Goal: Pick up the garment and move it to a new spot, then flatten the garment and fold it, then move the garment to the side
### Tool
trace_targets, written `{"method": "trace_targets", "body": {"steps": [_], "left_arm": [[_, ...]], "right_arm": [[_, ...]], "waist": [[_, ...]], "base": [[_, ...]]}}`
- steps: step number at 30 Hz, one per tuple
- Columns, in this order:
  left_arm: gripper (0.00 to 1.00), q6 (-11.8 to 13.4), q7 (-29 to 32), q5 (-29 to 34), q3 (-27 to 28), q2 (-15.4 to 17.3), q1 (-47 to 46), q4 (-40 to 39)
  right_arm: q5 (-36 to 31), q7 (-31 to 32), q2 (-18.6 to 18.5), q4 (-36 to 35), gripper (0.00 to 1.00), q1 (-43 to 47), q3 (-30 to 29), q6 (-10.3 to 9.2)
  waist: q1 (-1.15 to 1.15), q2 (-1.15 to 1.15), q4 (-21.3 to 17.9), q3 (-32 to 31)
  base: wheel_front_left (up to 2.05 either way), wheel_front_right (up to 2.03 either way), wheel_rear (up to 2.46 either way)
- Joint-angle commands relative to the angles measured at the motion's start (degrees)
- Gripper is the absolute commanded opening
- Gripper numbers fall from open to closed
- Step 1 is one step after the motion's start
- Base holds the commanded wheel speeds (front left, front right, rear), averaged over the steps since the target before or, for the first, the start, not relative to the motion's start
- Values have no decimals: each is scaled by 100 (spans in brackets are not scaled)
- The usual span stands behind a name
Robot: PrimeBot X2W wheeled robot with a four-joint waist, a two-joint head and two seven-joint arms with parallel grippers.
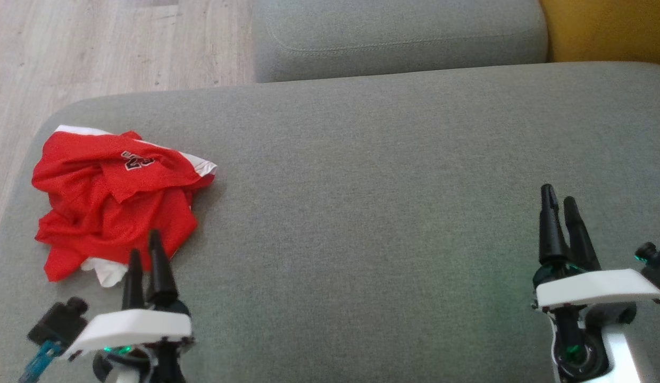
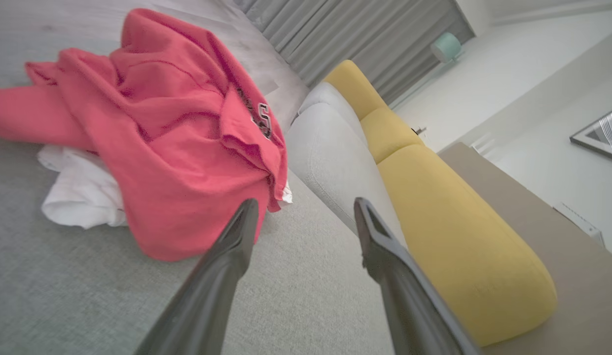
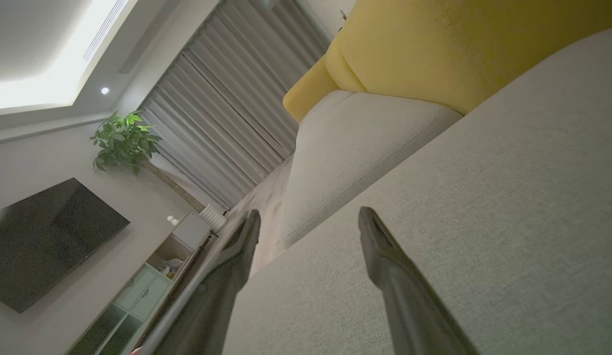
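The garment (image 1: 113,199) is a red jersey with white trim and dark lettering, lying crumpled at the left end of the grey sofa seat (image 1: 361,202). In the left wrist view the garment (image 2: 158,133) bulks just beyond the left fingertip. My left gripper (image 1: 144,242) stands open at the garment's near edge, nothing between its fingers (image 2: 236,236). My right gripper (image 1: 558,196) is open too, far off at the lower right above bare cushion, holding nothing. The right wrist view has its fingers (image 3: 379,256) spread over the grey seat.
A second grey cushion (image 1: 399,37) lies behind the seat, with a yellow cushion (image 1: 606,29) at the back right. Wood floor (image 1: 95,48) runs past the seat's left and far edges. The seat between the garment and the right gripper is bare fabric.
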Motion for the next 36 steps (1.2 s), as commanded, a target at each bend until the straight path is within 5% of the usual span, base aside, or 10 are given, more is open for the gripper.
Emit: {"method": "trace_targets", "body": {"steps": [1, 21, 36], "left_arm": [[100, -16, -62, 135, 44, 26, -221, -218], [100, 159, -398, 1944, -862, 275, -513, -12], [100, 687, -668, 3476, -1913, 674, -855, 367]], "right_arm": [[-152, -66, -37, -274, 100, -222, 101, -2], [-2048, -403, -42, -372, 100, -263, 384, -3], [-3771, -672, -47, -451, 100, -295, 589, -3]], "waist": [[0, 0, -2, 2], [0, 0, -96, 66], [0, 0, -139, 82]], "base": [[0, 0, 0], [0, 0, 0], [0, 0, 0]]}}
